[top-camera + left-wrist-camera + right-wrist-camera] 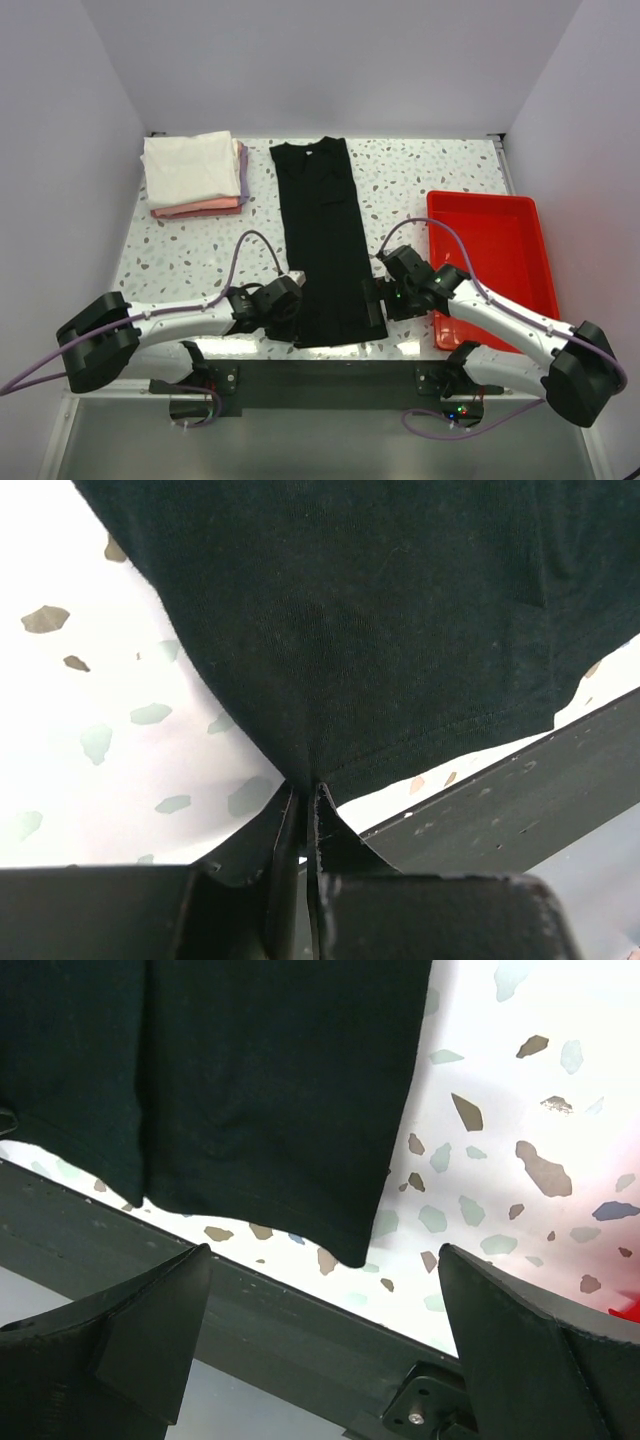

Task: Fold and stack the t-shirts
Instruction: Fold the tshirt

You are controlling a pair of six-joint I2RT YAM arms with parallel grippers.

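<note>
The left jaws pinch the tee (322,240) hem at 7 o'clock; right jaws gape, so lifting could skew it

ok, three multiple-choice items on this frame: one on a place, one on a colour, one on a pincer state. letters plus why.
1. The folded stack lies:
A) at the near edge, between the arm bases
B) at the far left of the table
C) at the far right

2. The tray is:
A) red
B) blue
C) grey

3. The left pincer is:
A) wide open
B) out of every view
C) shut on the black t-shirt

Answers:
1 B, the top view shows the stack in the far left corner.
2 A, the tray is plainly red in the top view.
3 C, the left wrist view shows it pinched together on the shirt's hem.
</note>
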